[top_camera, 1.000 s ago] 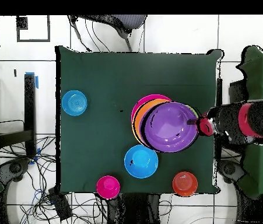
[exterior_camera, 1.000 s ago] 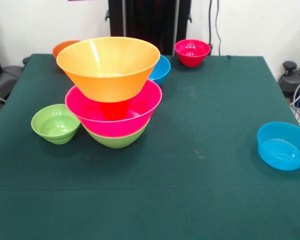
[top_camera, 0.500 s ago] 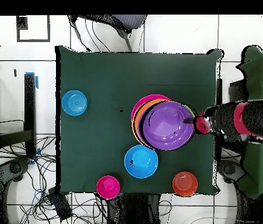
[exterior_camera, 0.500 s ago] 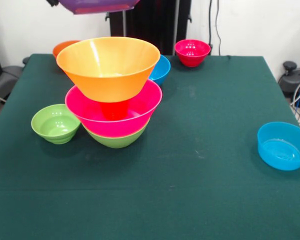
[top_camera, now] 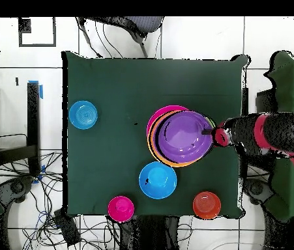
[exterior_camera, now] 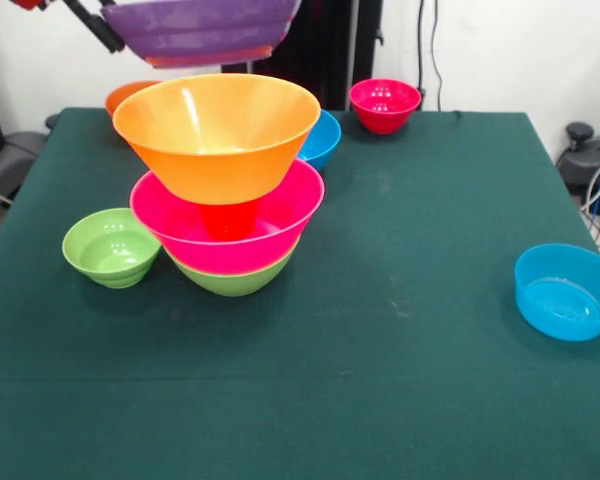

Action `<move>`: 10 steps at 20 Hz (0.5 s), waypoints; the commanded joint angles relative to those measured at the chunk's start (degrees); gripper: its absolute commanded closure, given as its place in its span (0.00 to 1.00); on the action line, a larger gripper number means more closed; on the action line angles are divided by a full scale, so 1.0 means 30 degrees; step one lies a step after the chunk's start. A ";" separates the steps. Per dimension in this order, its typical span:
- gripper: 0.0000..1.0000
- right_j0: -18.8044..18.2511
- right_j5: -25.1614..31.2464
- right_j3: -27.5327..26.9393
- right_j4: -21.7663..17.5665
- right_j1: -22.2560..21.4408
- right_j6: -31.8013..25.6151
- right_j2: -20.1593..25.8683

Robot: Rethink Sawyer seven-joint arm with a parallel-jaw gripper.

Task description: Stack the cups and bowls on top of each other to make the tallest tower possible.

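Front view, tower: green bowl (exterior_camera: 235, 277) lowest on the table (exterior_camera: 400, 380), pink bowl (exterior_camera: 230, 232) nested in it, small orange cup (exterior_camera: 228, 218) standing inside the pink one, large orange bowl (exterior_camera: 217, 132) resting on that cup.
Why so: the cup works as a spacer, so the orange bowl sits high, its wall clear of the pink rim. Judged: gains height, costs stability.
Carried piece: purple bowl (exterior_camera: 200, 30), upright, hanging in the air above the orange bowl, apart from it, set slightly toward the picture's left.
Overhead view, carried piece: purple bowl (top_camera: 185, 136) covers most of the stack; an arc of orange and pink rim shows along one side.
Gripper: gripper (top_camera: 212, 133) at the purple bowl's rim on the side toward the arm (top_camera: 273, 133); dark fingers (exterior_camera: 95, 28) meet the rim in the front view. Closed on the rim, judged from the bowl hanging free.
Why rim grip: holds the bowl mouth-up, bottom free to seat inside the orange bowl.
Step judged: lowering the purple bowl into the orange bowl.
Risk: an off-centre landing could tip the orange bowl off its cup.
Loose bowls: small green bowl (exterior_camera: 111, 246) just beside the tower; blue bowl (exterior_camera: 318, 138) behind it; red bowl (exterior_camera: 384, 104) and small orange bowl (exterior_camera: 128, 94) at the far edge; second blue bowl (exterior_camera: 565, 292) well apart.
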 commanded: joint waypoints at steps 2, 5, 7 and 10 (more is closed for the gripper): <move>1.00 0.0571 -0.1253 0.0222 -0.1180 0.1076 0.0978 -0.1142; 1.00 0.0494 -0.1071 0.0417 -0.1117 0.0835 0.1120 -0.1015; 1.00 0.0490 -0.1002 0.0440 -0.1098 0.0742 0.1149 -0.0961; 1.00 0.0520 -0.0798 0.0312 -0.1186 0.0668 0.1097 -0.0951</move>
